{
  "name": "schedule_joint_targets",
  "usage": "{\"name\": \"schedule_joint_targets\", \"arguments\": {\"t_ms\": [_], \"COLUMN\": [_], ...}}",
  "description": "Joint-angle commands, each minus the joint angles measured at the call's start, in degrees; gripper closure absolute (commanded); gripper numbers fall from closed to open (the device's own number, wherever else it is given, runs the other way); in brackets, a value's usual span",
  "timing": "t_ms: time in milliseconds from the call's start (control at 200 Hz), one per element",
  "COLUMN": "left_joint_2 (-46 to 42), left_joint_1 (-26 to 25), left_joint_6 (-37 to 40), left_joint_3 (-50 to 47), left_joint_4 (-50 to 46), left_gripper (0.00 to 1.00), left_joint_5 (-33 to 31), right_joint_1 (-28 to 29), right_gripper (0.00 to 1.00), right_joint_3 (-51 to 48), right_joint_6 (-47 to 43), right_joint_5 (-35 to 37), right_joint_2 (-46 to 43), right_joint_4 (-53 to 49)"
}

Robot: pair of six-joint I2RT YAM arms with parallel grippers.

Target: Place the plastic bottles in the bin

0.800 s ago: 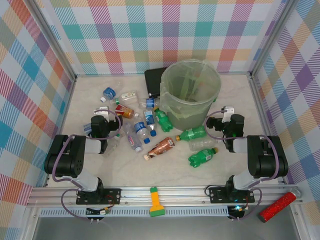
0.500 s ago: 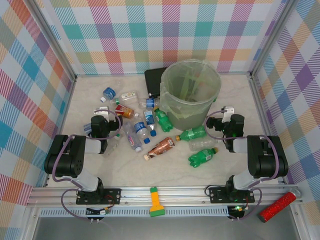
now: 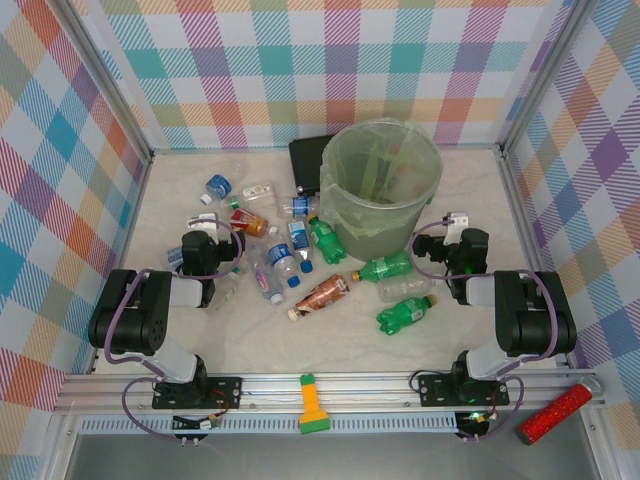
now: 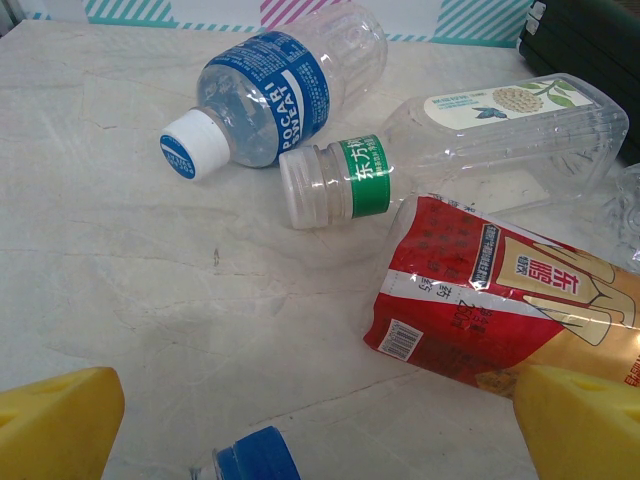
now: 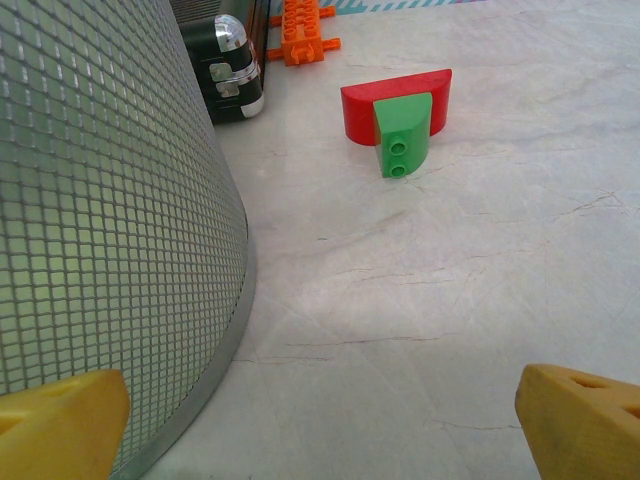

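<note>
The bottles (image 3: 284, 262) lie on their sides on the table (image 3: 300, 340), scattered between the two arms, in front of the bin (image 3: 390, 222) and to its left; whether any is inside the bin I cannot tell through the bag.

The left gripper (image 4: 320, 428) hangs low over the table, its jaws spread wide with nothing between them. Just ahead of it lie the red bottle (image 4: 480, 300), the clear bottle (image 4: 490, 130) with a green band at its neck, and the Pocari bottle (image 4: 275, 80); a blue cap (image 4: 250, 462) shows at the lower edge, between the fingers. The right gripper (image 5: 320, 428) is also spread wide and empty, just beside the bin wall; in the top view the green bottles (image 3: 388, 266) lie near it.

I judge the bottles to be empty, so very light, and thin-walled; a hard squeeze will dent them, and because they are round and smooth they may roll away or slip out of the jaws. The best hold seems to be across the body, at a right angle to the long axis, near the middle or at the shoulder where the plastic is stiffer; the cap is too small for a sure hold. The red bottle looks crushed, so it is flatter and less likely to roll; a gentle closing should be enough for it.
</note>
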Motion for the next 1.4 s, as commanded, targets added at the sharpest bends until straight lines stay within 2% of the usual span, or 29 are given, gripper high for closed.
{"name": "schedule_joint_targets", "arguments": {"t_ms": [0,85,165,300,360,510,670,715,765,955,1040,1155,1190,1395], "left_joint_2": [-0.04,-0.56,-3.22,-9.33,-12.83,-20.02,-24.54,-25.4,-25.87,-29.91,-33.52,-39.09,-40.6,-45.24], "left_joint_1": [-0.46,-0.36,-0.36,-0.28,-0.29,-0.3,-0.19,-0.07,0.16,-0.36,-2.39,-7.21,-8.85,-22.82], "left_joint_6": [-0.43,-0.42,-1.39,-3.01,-5.57,-12.8,-22.43,-26.37,-27.14,-31.88,-34.16,-35.7,-36.2,-38.86], "left_joint_3": [0.23,0.32,1.89,7.18,10.21,19.08,28.87,30.96,32.38,32.19,29.56,26.15,25.34,22.98], "left_joint_4": [-1.27,-1.46,-6.66,-20.74,-27.53,-43.93,-62.55,-68.87,-72.21,-79.13,-79.2,-78.96,-79.3,-82.88], "left_gripper": [0.0,0.01,0.0,0.0,0.0,0.01,0.01,0.01,0.0,0.01,0.0,0.0,0.0,0.0], "left_joint_5": [0.26,0.09,-2.06,-6.06,-8.61,-13.33,-14.17,-14.76,-11.68,-1.15,0.16,-0.52,-1.43,-8.06], "right_joint_1": [0.0,0.0,0.0,-0.02,-0.04,-0.06,-0.09,-0.09,-0.08,-0.26,-0.33,-0.26,-0.33,-0.35], "right_gripper": [0.01,0.01,0.01,0.01,0.01,0.01,0.01,0.01,0.01,0.01,0.01,0.0,0.03,0.11], "right_joint_3": [1.06,0.63,0.06,1.23,1.71,0.1,6.96,8.87,10.96,12.91,13.46,15.44,16.02,17.53], "right_joint_6": [0.13,0.09,0.42,2.2,3.86,7.65,21.83,29.35,38.19,37.87,38.1,38.03,37.96,37.93], "right_joint_5": [0.15,0.11,0.97,3.51,4.68,7.98,16.28,19.92,23.12,11.58,8.27,4.0,2.61,-4.9], "right_joint_2": [-0.14,-0.29,-2.22,-9.78,-13.04,-20.92,-29.38,-31.07,-32.62,-38.33,-41.13,-42.52,-42.45,-41.96], "right_joint_4": [1.28,1.88,1.4,-8.02,-13.0,-18.11,-42.61,-50.18,-58.24,-65.17,-67.87,-73.18,-74.93,-83.95]}}
